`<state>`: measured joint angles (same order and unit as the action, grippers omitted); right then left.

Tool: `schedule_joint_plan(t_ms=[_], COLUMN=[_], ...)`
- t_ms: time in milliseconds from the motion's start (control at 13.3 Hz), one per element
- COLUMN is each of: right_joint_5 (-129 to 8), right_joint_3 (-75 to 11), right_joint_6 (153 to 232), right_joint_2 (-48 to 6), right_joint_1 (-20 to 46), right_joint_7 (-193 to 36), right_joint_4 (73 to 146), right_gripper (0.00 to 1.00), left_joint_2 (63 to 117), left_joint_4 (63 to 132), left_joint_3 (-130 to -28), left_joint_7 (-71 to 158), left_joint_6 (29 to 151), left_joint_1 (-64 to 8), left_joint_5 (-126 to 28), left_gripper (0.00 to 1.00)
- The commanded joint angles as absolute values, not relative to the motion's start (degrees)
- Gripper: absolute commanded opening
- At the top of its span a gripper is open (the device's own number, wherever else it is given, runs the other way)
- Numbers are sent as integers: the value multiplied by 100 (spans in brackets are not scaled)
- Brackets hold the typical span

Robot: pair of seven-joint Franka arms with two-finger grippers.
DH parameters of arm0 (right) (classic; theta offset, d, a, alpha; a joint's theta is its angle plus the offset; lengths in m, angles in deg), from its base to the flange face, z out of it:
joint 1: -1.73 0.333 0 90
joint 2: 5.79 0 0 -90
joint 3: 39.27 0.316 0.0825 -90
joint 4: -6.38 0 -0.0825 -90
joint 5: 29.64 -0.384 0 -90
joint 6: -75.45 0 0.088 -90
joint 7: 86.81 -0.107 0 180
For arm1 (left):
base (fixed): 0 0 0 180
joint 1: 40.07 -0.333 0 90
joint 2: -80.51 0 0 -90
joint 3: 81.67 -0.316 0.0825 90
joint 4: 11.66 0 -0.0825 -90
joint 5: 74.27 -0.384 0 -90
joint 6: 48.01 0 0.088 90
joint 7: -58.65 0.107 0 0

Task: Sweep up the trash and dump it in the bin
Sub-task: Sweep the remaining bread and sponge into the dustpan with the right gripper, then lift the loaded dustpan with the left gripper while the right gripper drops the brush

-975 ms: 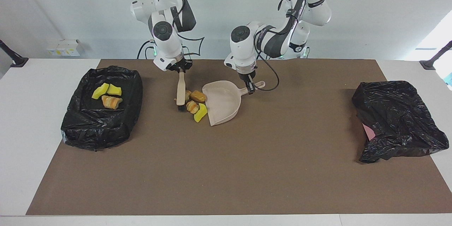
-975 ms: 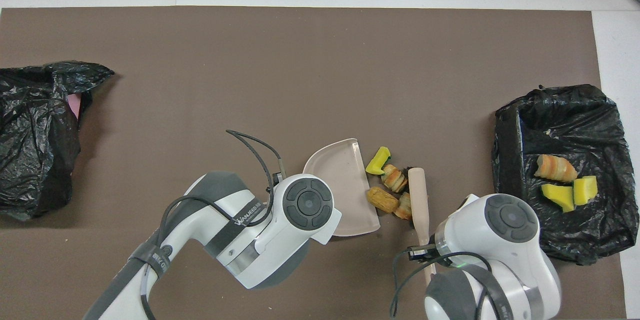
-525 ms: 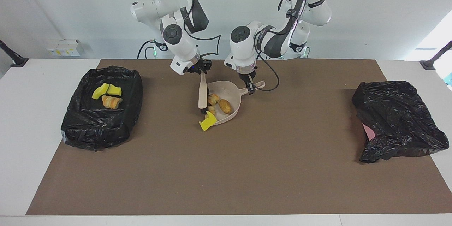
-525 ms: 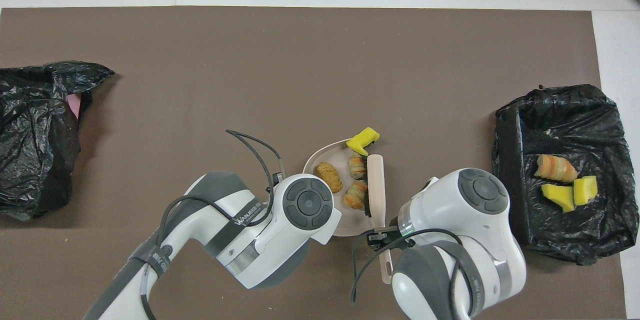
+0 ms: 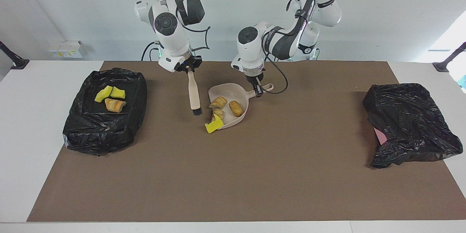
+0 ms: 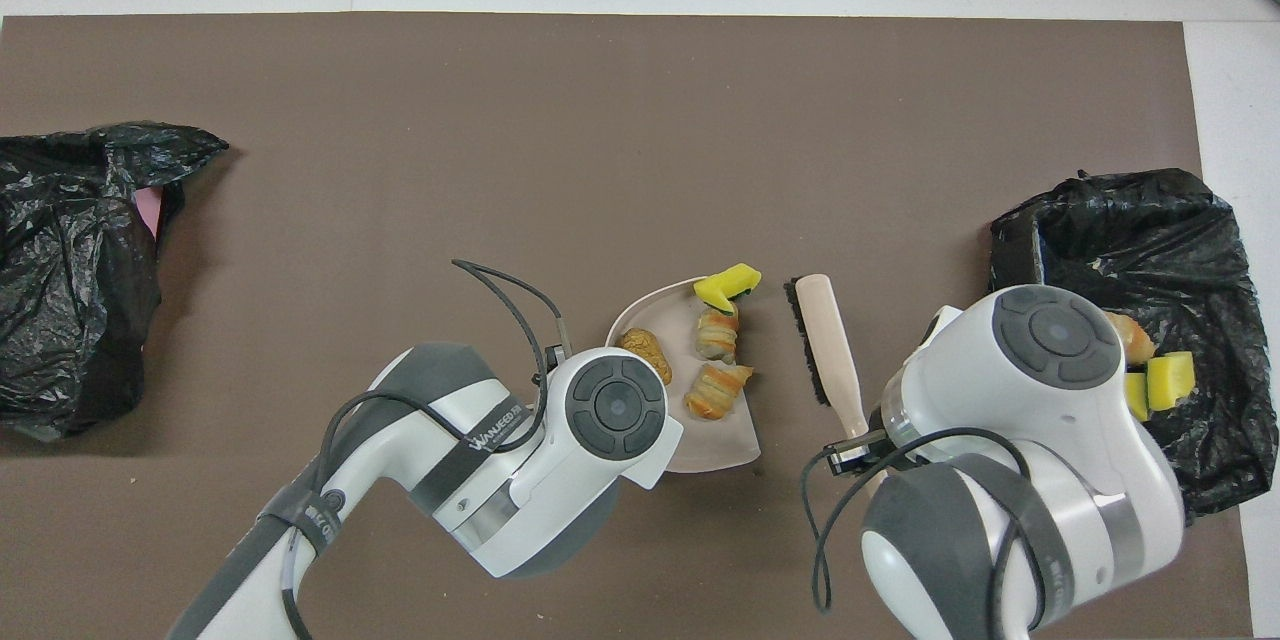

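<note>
Beige dustpan (image 5: pixel 233 107) flat on brown mat (image 5: pixel 255 174), clamped at its handle by left gripper (image 5: pixel 258 90), arm bent down from above with wrist pointing straight at the table. Right gripper (image 5: pixel 189 70) shut on beige brush (image 5: pixel 194 94), raised just beside the pan's open mouth toward the right arm's end; brush held nearly level, slightly tilted, dark bristles lowest, long axis running away from the robots.

Counted in the pan: three orange-brown bread-like chunks (image 5: pixel 236 108), one of them deeper in, two near the mouth. One yellow sponge piece (image 5: pixel 213 126) perched on the pan's lip at the corner farthest from the robots, half over the mat. Pan mouth facing the right arm's end, handle pointing toward the left arm's end.

Two black-lined bins: one bin (image 5: pixel 105 111) at the right arm's end holding two yellow pieces and one orange chunk; second black bag (image 5: pixel 411 123) at the left arm's end, crumpled, pink showing at its edge.
</note>
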<state>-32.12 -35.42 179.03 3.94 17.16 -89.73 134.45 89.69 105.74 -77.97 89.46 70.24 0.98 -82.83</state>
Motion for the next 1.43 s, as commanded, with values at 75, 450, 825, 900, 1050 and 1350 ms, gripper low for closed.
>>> schedule_joint_plan(t_ms=[75,450,825,900,1050,1350], right_joint_5=[-1904,-1907,-3427,-3613,-3851,-4211], right_joint_3=[-3470,-3391,-3409,-3417,-3417,-3409], right_joint_6=[18180,18241,17146,16969,17002,17791], right_joint_2=[-829,-1309,-1028,-957,-895,-755], right_joint_1=[1869,2053,1958,1914,1686,1728], right_joint_7=[-8735,-8471,-7743,-7584,-7452,-7555], right_joint_4=[12297,12255,12512,12599,12731,13091], right_gripper=[0,0,0,0,0,0], left_joint_2=[8956,8974,8992,8992,8983,8992], left_joint_4=[10655,10620,10620,10620,10637,10707], left_joint_3=[-7885,-7903,-7894,-7894,-7894,-7894], left_joint_7=[8942,8950,8950,8950,8950,8994], left_joint_6=[7056,7064,7091,7099,7099,7230], left_joint_1=[203,132,132,132,132,-17], left_joint_5=[-8368,-8368,-8368,-8368,-8368,-8368], left_gripper=[0,0,0,0,0,0])
